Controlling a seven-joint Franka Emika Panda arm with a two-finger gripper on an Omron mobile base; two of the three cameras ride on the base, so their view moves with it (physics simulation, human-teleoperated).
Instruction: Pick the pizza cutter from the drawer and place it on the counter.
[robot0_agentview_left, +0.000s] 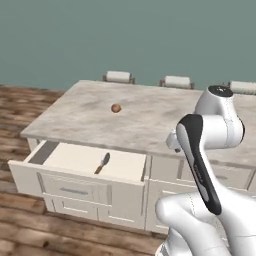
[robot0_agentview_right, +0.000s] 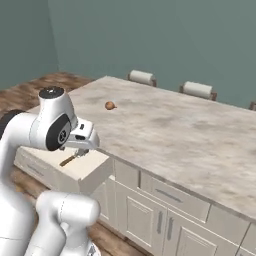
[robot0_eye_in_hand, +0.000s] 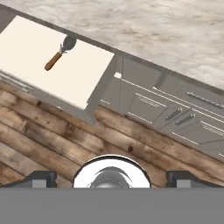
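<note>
The drawer (robot0_agentview_left: 75, 189) stands pulled out at the left of the island, under the counter (robot0_agentview_left: 150, 117). On its cream floor (robot0_eye_in_hand: 65, 83) lies the pizza cutter (robot0_agentview_left: 102, 163), brown handle toward the front, grey disc toward the counter; it also appears in the hand view (robot0_eye_in_hand: 58, 54) at the upper left. My gripper (robot0_eye_in_hand: 112, 179) hangs open above the wooden floor in front of the cabinets, to the right of the drawer and well apart from the cutter. Its fingertips (robot0_eye_in_hand: 41, 178) sit wide apart with nothing between them. In the right base view the hand (robot0_agentview_right: 82, 137) partly covers the cutter (robot0_agentview_right: 69, 160).
A small round brown ball (robot0_agentview_left: 116, 108) rests on the counter behind the drawer. Three stools (robot0_agentview_left: 118, 76) stand along the far side. Shut drawers and doors with bar handles (robot0_eye_in_hand: 179, 114) line the cabinet front to the right of the open drawer.
</note>
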